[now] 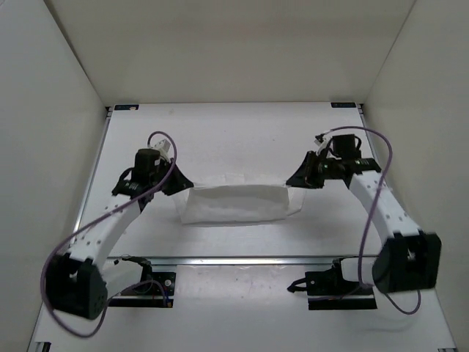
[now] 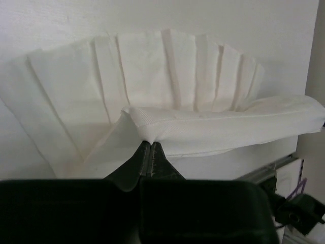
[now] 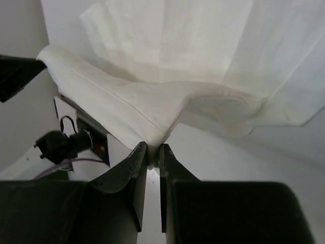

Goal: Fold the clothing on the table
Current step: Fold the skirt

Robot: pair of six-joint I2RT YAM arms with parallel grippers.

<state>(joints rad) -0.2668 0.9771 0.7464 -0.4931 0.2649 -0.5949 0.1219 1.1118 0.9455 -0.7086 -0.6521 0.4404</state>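
On the table (image 1: pixel 234 132): the clothing (image 1: pixel 234 205) sits about mid-table, a little toward the table's near rail (image 1: pixel 242 260). One long edge is raised off the table and the rest lies flat on it.
Clothing shape: a pleated fan of thin white fabric spread on the table, with a stitched hem band lifted above it and stretched fairly straight from one end to the other.
Done so far: both ends of the hem band are picked up and held level above the table. This looks like a fold started but not finished.
Left to do: as I judge it, carry the raised edge across the part lying on the table, lay it down flat, let go, and perhaps fold once more. No finished fold shows yet.
Left gripper (image 2: pixel 151 145): over the left half of the table, with jaws pressed tight together on a corner of the hem band — the fabric comes straight out of the tips.
Right gripper (image 3: pixel 154 150): over the right half of the table, with jaws nearly closed, only a thin slit between them, and a fold of the hem band pinched in that slit.
Tension: the band sags only slightly between the two grips, so both holds look secure — a judgement, not a certainty.
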